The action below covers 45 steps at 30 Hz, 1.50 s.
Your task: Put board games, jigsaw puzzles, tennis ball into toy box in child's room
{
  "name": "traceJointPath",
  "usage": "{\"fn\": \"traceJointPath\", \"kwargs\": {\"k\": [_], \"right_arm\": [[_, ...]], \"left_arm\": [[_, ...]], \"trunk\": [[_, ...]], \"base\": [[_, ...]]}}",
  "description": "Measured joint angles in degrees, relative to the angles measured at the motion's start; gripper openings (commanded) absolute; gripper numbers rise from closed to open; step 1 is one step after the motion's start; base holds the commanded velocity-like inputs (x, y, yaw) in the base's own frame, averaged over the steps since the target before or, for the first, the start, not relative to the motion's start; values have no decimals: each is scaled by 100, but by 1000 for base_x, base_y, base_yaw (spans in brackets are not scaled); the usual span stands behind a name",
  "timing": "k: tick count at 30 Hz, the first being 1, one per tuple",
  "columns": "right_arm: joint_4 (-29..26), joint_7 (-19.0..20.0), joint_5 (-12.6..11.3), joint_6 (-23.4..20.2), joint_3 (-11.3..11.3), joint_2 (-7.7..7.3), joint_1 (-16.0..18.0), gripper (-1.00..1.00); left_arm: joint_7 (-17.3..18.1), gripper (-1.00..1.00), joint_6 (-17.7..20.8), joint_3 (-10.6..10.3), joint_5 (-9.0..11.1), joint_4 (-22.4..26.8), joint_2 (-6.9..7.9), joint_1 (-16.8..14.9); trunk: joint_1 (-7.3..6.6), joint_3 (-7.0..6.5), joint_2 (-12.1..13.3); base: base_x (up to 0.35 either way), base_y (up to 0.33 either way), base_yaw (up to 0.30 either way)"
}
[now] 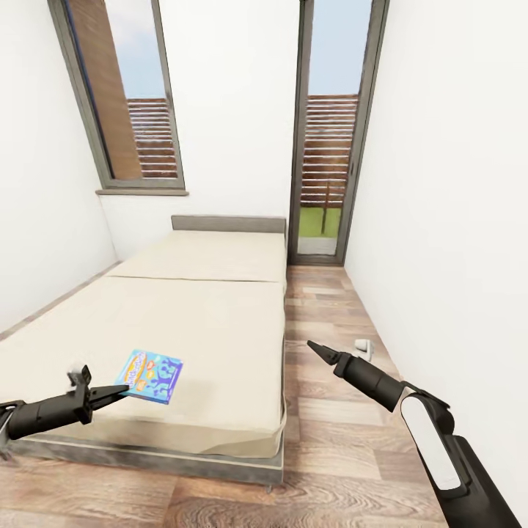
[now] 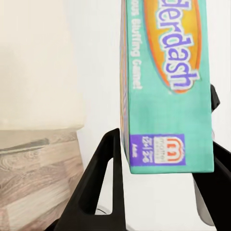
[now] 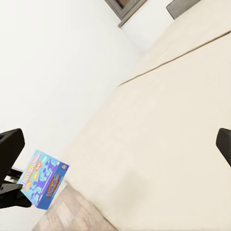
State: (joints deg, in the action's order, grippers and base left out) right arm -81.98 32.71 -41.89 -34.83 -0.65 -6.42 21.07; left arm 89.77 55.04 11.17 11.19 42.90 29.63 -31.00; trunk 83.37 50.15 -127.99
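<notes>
My left gripper (image 1: 117, 392) pinches the blue board game (image 1: 151, 375) by its edge, just above the bed (image 1: 183, 323) near its foot. My right gripper (image 1: 317, 350) hangs open over the floor (image 1: 330, 440).

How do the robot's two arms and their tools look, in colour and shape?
Both arms are slim black tubes that taper toward the tip. The right arm has a white panel on its upper segment. The left tool and right tool are black, each with two pointed, wedge-shaped fingers.
</notes>
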Motion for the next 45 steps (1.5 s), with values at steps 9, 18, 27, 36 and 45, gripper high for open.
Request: {"fn": "traceJointPath", "kwargs": {"k": [9,18,27,36,45], "right_arm": [[-14,-48,9,-10,33,8,0,100],[-29,-78,17,-8,300,12,0,100],[-34,-72,18,-7,318,13,0,100],[-32,-71,17,-6,318,13,-1,100],[-37,-73,17,-6,430,13,0,100]], "left_arm": [[0,-100,-5,16,15,-6,174,1],[-1,-100,-22,35,23,-34,350,1],[-1,-100,-27,35,22,-36,376,1],[0,-100,-28,35,19,-37,377,0],[-1,-100,-25,35,21,-37,377,1]], "trunk": [[-200,-163,361],[-397,-308,722],[-595,-445,1083],[-792,-582,1444],[-991,-719,1805]], "base": [[-92,0,271],[-102,16,291],[-100,2,292],[-57,45,292],[-67,83,292]]}}
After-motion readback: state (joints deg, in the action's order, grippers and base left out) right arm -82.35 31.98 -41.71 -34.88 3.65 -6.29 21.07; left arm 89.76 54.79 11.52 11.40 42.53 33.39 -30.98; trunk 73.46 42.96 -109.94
